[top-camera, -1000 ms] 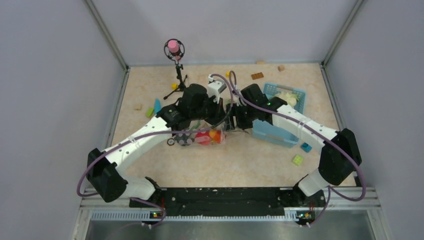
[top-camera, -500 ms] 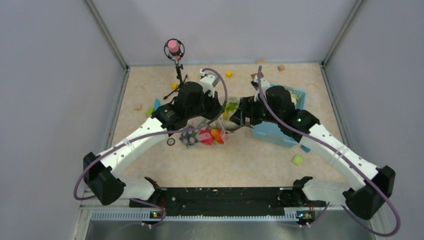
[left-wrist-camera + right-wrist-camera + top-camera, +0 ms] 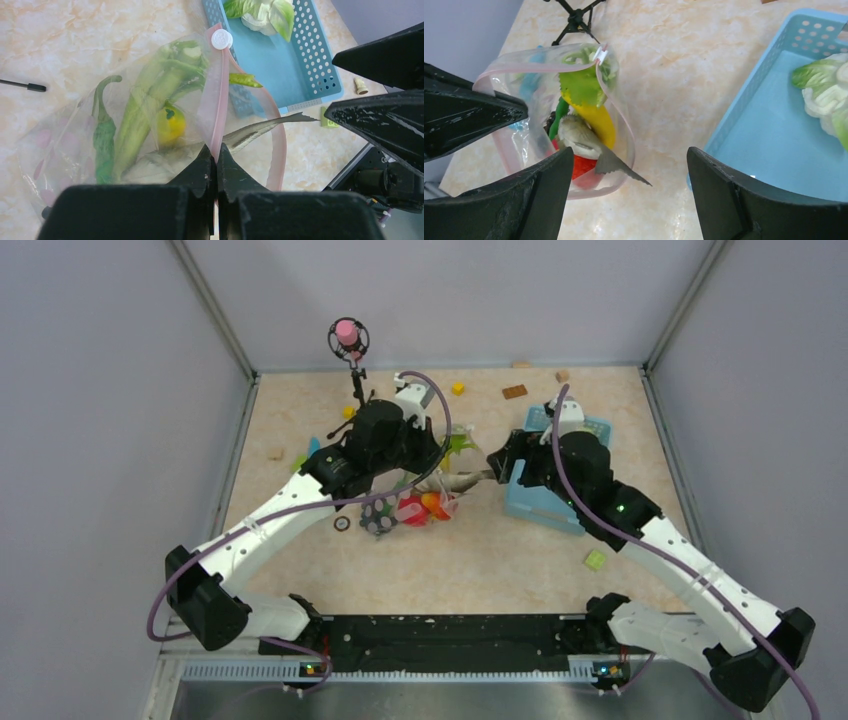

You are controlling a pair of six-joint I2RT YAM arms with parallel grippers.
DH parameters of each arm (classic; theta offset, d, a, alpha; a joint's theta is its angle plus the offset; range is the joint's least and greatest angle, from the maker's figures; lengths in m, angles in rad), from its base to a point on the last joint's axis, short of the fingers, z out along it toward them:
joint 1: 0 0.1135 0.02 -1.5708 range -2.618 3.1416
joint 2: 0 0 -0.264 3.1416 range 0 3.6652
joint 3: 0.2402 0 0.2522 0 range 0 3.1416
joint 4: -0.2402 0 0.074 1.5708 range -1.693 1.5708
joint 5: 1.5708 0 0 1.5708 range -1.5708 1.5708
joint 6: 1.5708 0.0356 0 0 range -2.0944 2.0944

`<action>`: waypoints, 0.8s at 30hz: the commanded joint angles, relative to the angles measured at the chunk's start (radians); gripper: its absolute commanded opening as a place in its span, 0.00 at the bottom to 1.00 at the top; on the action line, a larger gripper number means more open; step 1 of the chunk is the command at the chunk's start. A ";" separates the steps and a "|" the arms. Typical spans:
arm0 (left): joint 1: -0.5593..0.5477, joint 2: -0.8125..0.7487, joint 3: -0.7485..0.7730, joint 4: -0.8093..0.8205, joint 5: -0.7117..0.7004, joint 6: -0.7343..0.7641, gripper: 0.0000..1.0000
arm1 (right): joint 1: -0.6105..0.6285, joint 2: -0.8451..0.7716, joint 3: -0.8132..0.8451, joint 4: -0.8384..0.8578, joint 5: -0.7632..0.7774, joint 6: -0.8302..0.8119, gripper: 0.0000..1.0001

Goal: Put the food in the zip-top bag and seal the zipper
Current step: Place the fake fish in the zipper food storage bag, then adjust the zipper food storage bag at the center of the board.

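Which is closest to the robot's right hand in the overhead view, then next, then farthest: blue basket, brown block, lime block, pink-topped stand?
From the right hand:
1. Blue basket, just to its right.
2. Brown block, toward the back wall.
3. Lime block, front right.
4. Pink-topped stand, back left corner.

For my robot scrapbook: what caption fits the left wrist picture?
The left gripper pinches the zipper of the zip-top bag.

Left arm (image 3: 262,528) and right arm (image 3: 690,565), white link shells, bulky black joint housings, looping purple cables (image 3: 158,590), matte black wedge-shaped fingers (image 3: 744,200), black base rail (image 3: 440,630)
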State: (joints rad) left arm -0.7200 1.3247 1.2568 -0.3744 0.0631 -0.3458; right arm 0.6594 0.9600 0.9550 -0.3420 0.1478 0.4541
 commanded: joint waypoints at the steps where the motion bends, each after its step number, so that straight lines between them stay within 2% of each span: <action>1: 0.005 -0.034 0.045 0.035 -0.005 0.004 0.00 | -0.002 0.016 -0.011 0.139 0.086 -0.044 0.81; 8: 0.005 -0.046 0.043 0.027 -0.016 0.010 0.00 | -0.003 0.163 0.052 0.160 -0.030 -0.111 0.73; 13: 0.004 -0.057 0.038 0.023 -0.029 0.017 0.00 | -0.005 0.222 0.070 0.119 -0.031 -0.117 0.60; 17: 0.005 -0.064 0.033 0.025 -0.028 0.021 0.00 | -0.013 0.241 0.066 0.121 0.024 -0.101 0.49; 21: 0.005 -0.068 0.028 0.026 -0.020 0.028 0.00 | -0.025 0.273 0.060 0.147 0.032 -0.098 0.46; 24: 0.005 -0.071 0.021 0.026 -0.026 0.031 0.00 | -0.037 0.309 0.067 0.157 -0.023 -0.099 0.45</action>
State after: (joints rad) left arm -0.7193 1.2984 1.2568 -0.3954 0.0502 -0.3363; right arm 0.6415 1.2312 0.9653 -0.2207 0.1547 0.3599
